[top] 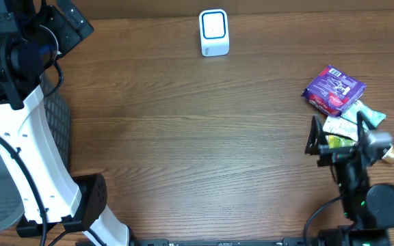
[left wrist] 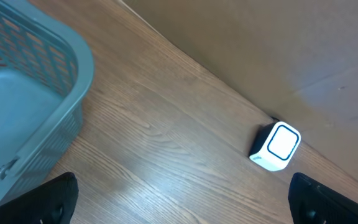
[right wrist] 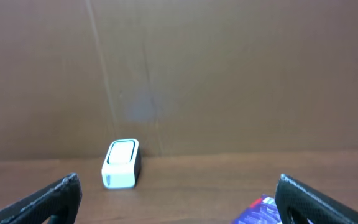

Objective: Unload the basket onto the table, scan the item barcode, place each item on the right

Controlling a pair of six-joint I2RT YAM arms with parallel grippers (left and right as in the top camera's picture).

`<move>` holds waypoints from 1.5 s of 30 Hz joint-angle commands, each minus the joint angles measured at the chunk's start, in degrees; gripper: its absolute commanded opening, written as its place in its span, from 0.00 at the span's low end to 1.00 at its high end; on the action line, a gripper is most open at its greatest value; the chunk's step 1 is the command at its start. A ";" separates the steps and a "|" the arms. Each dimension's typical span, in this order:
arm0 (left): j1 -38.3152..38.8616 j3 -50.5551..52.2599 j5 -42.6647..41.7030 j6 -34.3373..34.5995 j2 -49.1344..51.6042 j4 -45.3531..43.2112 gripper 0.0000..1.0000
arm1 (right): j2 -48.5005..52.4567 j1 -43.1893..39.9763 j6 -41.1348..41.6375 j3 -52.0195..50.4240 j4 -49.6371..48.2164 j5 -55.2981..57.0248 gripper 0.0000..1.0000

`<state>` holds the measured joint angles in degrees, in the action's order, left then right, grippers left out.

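The white barcode scanner (top: 214,32) (left wrist: 275,147) (right wrist: 121,163) stands at the back middle of the table, against the brown wall. A purple packet (top: 333,89) (right wrist: 260,208) lies at the right, with a green and white packet (top: 351,123) just in front of it. My right gripper (top: 337,134) (right wrist: 179,202) hovers open over the green and white packet, nothing between its fingers. Far from all the items, my left gripper (top: 70,26) (left wrist: 182,202) hangs open and empty at the back left.
A grey mesh basket (top: 55,126) (left wrist: 27,106) stands at the table's left edge under the left arm. A small gold-capped object (top: 390,154) lies beside the right arm. A brown wall closes off the back of the table.
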<state>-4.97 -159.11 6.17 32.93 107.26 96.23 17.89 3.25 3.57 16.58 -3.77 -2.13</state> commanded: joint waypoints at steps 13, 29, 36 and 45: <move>0.11 -0.09 -0.07 0.50 0.24 0.00 1.00 | -14.34 -0.33 -1.09 -16.11 0.87 -0.31 1.00; 0.17 -0.09 -0.09 0.50 0.24 0.00 0.99 | -17.73 0.33 -0.83 -16.11 8.46 0.59 1.00; 0.11 -0.09 -0.07 0.50 0.24 0.00 1.00 | -17.73 0.33 -0.83 -16.11 8.46 0.57 1.00; 0.11 -0.09 -0.07 0.50 0.26 0.00 0.99 | -17.73 0.33 -0.83 -16.11 8.46 0.57 1.00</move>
<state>-4.97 -159.11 6.17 32.93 107.26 96.25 0.80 3.16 2.94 1.06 4.84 -2.11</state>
